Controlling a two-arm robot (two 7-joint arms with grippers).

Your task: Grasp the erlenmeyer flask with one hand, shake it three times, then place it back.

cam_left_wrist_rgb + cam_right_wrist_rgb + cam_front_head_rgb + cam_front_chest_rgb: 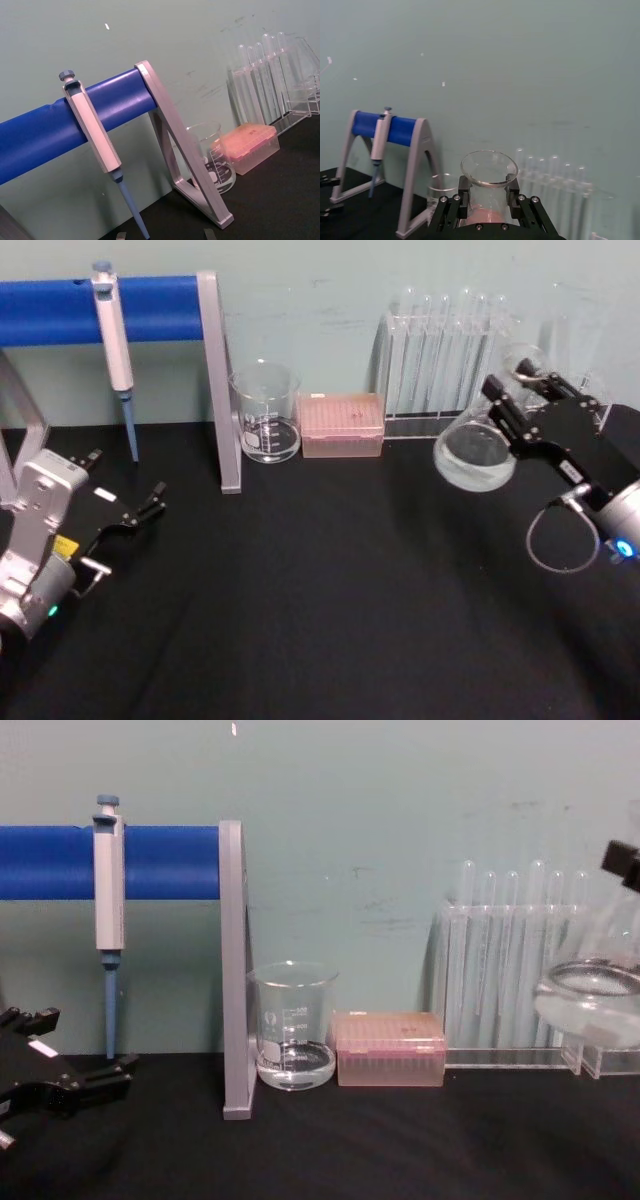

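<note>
The erlenmeyer flask [474, 452], clear glass with a little liquid in its wide base, hangs above the black table at the right, in front of the test tube rack. My right gripper [511, 390] is shut on its neck just under the flared rim. In the right wrist view the flask [488, 172] sits between the black fingers [463, 192]. In the chest view the flask [590, 995] floats clear of the tabletop at the right edge. My left gripper [125, 478] is parked open low at the far left, holding nothing.
A glass beaker [267, 415] and a pink tip box [342, 425] stand at the back centre. The test tube rack [445, 360] stands behind the flask. A pipette [113, 340] hangs on the blue-barred stand [218, 380] at the back left.
</note>
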